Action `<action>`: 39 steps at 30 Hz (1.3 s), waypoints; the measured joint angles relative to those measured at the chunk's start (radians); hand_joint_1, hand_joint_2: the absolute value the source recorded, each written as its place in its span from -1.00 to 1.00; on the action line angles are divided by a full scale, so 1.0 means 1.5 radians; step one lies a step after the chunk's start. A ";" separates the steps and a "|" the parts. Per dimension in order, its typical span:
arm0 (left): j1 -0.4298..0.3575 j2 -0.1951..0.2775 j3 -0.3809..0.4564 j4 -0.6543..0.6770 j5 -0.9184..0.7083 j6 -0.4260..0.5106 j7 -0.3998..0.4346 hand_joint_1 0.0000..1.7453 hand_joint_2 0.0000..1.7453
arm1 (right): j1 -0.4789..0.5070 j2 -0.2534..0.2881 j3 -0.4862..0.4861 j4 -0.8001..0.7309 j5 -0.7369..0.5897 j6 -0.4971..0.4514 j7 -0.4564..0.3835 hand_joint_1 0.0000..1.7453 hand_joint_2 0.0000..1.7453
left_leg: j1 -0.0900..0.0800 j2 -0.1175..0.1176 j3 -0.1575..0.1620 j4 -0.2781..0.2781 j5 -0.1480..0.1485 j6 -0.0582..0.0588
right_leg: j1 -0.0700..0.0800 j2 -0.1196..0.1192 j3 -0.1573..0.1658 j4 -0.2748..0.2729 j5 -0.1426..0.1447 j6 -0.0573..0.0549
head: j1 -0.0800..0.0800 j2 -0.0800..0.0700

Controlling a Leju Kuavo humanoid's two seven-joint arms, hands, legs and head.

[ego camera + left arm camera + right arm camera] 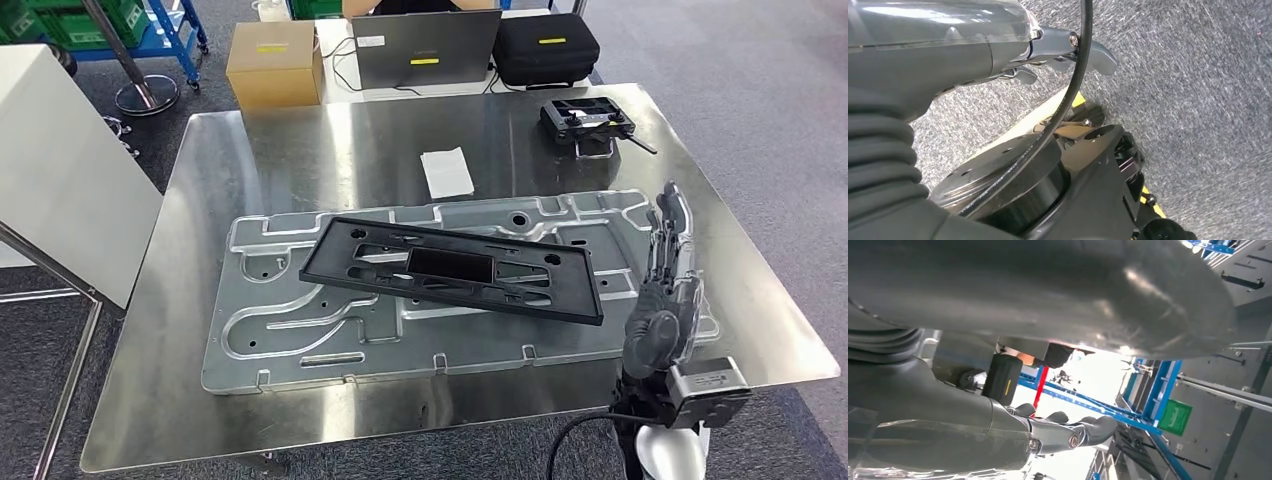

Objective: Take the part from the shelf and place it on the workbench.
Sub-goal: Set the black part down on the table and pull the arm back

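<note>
Black part (455, 268) lying tilted across a metal panel (300, 330) on the tabletop (300, 150); right hand (665, 290) extended, empty, beside its end.

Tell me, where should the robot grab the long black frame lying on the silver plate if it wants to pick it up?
Probably by the long edge nearest the robot. The black frame is flat, thin and full of cut-outs, lying slantwise on the metal plate, so fingers could hook over that rim or into an opening. The right hand is beside its right end, so coming from that side looks easiest.
</note>
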 joint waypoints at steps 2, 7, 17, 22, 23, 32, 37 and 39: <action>0.000 0.000 0.004 0.000 0.003 0.000 0.000 -1.00 -1.00 | 0.014 0.000 -0.001 -0.007 0.001 0.004 -0.006 -1.00 -1.00 | 0.000 0.000 0.000 0.000 0.000 0.000 | 0.000 0.000 0.000 0.000 0.000 0.000 | 0.000 0.000; 0.000 0.000 0.017 0.000 0.016 0.009 0.000 -1.00 -1.00 | 0.084 0.013 0.007 -0.036 0.035 0.015 -0.060 -1.00 -1.00 | 0.000 0.000 0.001 0.000 -0.001 0.000 | 0.000 -0.001 0.002 0.000 -0.002 0.000 | 0.000 0.000; 0.000 0.000 0.043 0.000 0.029 0.028 -0.004 -1.00 -1.00 | 0.216 0.050 0.069 -0.077 0.071 0.009 -0.129 -1.00 -1.00 | 0.001 0.002 0.015 -0.019 0.013 0.021 | -0.004 -0.003 0.006 0.012 -0.021 0.012 | 0.002 0.000; 0.001 0.000 0.051 0.000 0.026 0.043 0.013 -1.00 -1.00 | 0.258 0.051 0.087 -0.070 0.086 -0.020 -0.152 -1.00 -1.00 | -0.002 0.006 0.010 -0.022 0.020 0.026 | -0.002 -0.005 -0.048 0.171 -0.108 0.010 | 0.003 0.000; 0.001 0.000 0.052 0.000 0.025 0.046 0.017 -1.00 -1.00 | 0.261 0.051 0.087 -0.069 0.083 -0.022 -0.151 -1.00 -1.00 | -0.002 0.006 0.008 -0.020 0.020 0.025 | -0.002 -0.006 -0.035 0.158 -0.097 0.009 | 0.003 0.000; 0.000 0.000 0.060 0.000 0.017 0.055 0.047 -1.00 -1.00 | 0.262 0.055 0.090 -0.066 0.080 -0.010 -0.141 -1.00 -1.00 | -0.003 0.003 -0.011 0.013 0.001 -0.008 | 0.001 -0.009 0.052 -0.005 -0.039 -0.023 | 0.000 0.000; 0.000 0.001 0.066 0.000 0.016 0.056 0.055 -1.00 -1.00 | 0.262 0.057 0.093 -0.066 0.086 -0.009 -0.140 -1.00 -1.00 | 0.006 0.003 -0.060 0.177 -0.101 -0.024 | 0.000 -0.014 0.023 -0.003 -0.018 -0.029 | -0.006 0.000; 0.000 0.002 0.068 0.000 0.016 0.057 0.061 -1.00 -1.00 | 0.262 0.057 0.094 -0.065 0.086 -0.009 -0.139 -1.00 -1.00 | 0.009 0.003 -0.024 0.136 -0.074 -0.028 | -0.002 -0.014 0.011 0.000 -0.010 -0.025 | -0.006 0.000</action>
